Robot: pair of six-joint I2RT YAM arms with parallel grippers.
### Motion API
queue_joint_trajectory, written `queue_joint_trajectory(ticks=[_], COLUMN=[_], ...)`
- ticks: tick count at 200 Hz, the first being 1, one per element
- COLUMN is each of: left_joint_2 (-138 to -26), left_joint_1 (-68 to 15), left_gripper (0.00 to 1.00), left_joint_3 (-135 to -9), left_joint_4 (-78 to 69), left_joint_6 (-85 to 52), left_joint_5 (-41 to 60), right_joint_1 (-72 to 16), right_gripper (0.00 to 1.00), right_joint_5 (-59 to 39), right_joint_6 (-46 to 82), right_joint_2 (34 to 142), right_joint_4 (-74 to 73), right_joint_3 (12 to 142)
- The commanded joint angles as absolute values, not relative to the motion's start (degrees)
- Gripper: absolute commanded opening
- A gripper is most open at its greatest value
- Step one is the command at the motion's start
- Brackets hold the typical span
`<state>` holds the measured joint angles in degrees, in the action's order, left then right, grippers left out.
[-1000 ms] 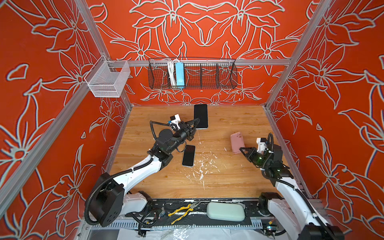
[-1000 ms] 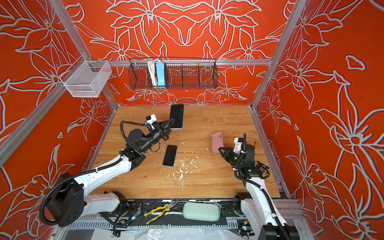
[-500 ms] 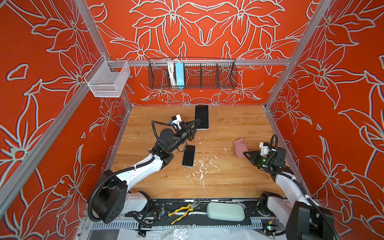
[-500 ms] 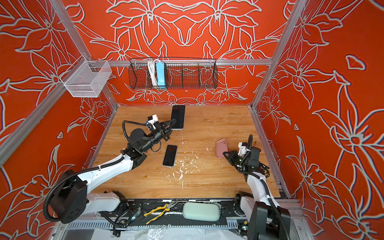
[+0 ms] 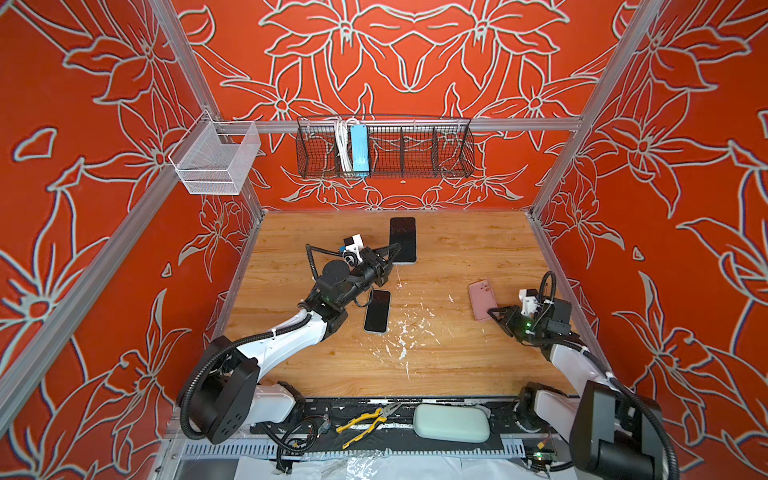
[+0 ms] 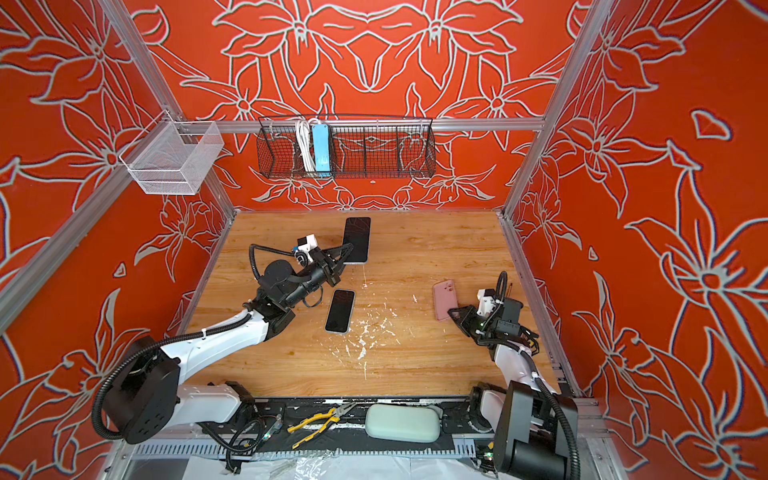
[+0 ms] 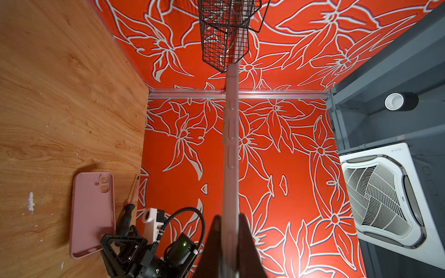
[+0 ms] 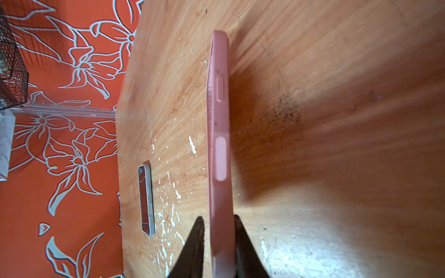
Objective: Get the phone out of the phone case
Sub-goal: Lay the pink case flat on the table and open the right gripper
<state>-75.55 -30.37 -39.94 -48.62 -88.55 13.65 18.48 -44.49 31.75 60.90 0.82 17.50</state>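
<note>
A pink phone case (image 5: 481, 297) (image 6: 444, 297) is tilted up off the wooden table (image 5: 457, 365) at the right, camera holes up. My right gripper (image 5: 492, 311) (image 8: 218, 217) straddles its near end, open: one finger touches the case (image 8: 218, 120) and a gap shows beside the other. My left gripper (image 5: 394, 249) (image 7: 230, 216) is shut on the corner of a large dark phone (image 5: 403, 237) (image 7: 230, 144), held off the table near the back. A smaller phone (image 5: 377, 311) (image 8: 145, 199) lies screen up mid-table.
A black wire basket (image 5: 384, 147) with a blue power strip hangs on the back wall, and a white mesh basket (image 5: 216, 160) on the left wall. Pliers (image 5: 365, 422) and a pale pouch (image 5: 451, 422) lie on the front ledge. A screwdriver (image 7: 131, 199) rests by the right wall.
The right arm drew back toward the near right, bringing the pink case with it, and its jaws have parted slightly. The left arm with the large phone has barely moved.
</note>
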Motion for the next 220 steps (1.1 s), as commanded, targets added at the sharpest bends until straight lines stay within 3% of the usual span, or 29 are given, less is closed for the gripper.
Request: queue_joint_trajectory(ticks=[1, 83, 220], left_joint_2=[-75.3, -74.89, -76.09], left_joint_1=[-30.15, -30.17, -30.15], left_gripper=[0.0, 0.0, 0.0], left_joint_3=[-40.0, -39.66, -39.44], left_joint_4=[-54.73, -54.67, -54.55], left_joint_6=[-88.64, -88.66, -87.67], left_joint_5=[13.91, 14.02, 14.87], right_joint_1=[19.07, 19.34, 19.4], right_gripper=[0.25, 0.34, 0.35], right_joint_5=[-42.95, -35.75, -29.95], right_joint_6=[30.12, 30.84, 29.54], right_joint_2=[61.31, 59.4, 56.83], right_joint_4=[0.61, 5.72, 10.52], right_joint_3=[17.14, 18.19, 21.87])
